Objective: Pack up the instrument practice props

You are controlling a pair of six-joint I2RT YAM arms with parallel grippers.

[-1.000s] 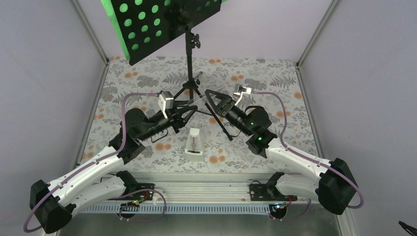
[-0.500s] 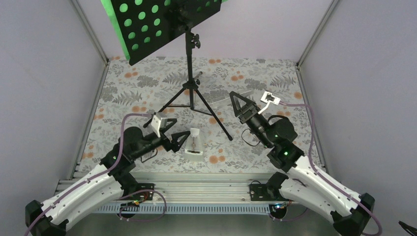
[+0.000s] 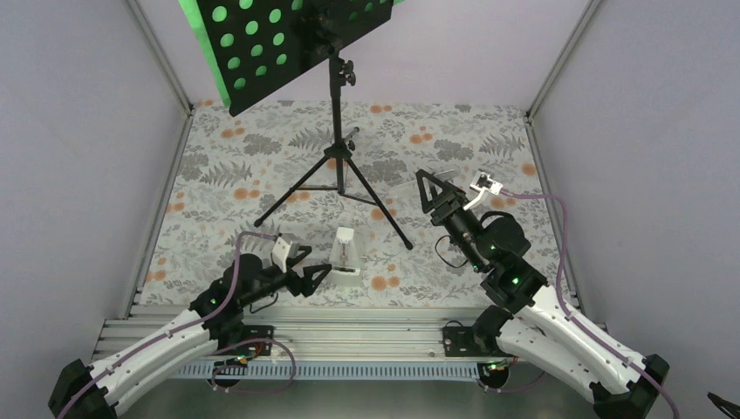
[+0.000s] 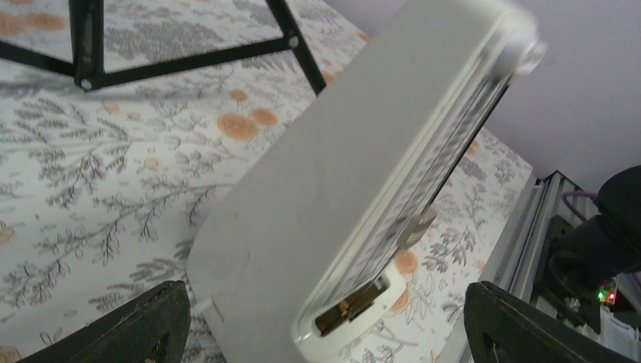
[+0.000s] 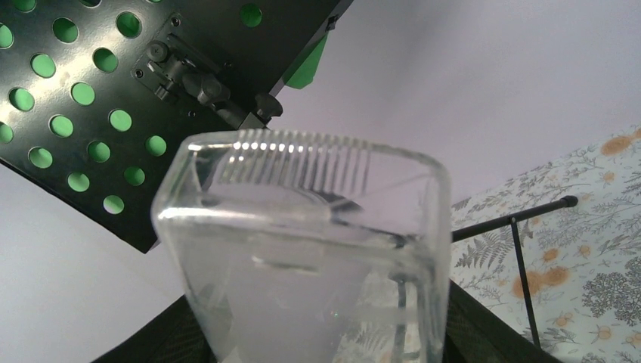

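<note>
Metronome (image 4: 355,189) top blurred, clear cover (image 5: 302,249) hiding right gripper (image 3: 435,186)

Upright black music stand (image 3: 335,113) with green pages (image 3: 219,14); white metronome (image 3: 346,255) near its legs.

Table (image 3: 236,166) wearing floral cloth (grey ferns, orange blooms), stretching ahead of both grippers to far wall. Black tripod music stand (image 3: 334,122) standing on cloth, three legs splaying. It is sitting well beyond left gripper (image 3: 312,266), with one foot landing between left gripper and right gripper (image 3: 435,188). White metronome (image 3: 346,255) standing upright on cloth just ahead of left gripper. Metal rail (image 3: 349,327) running along near edge, behind both grippers.
</note>
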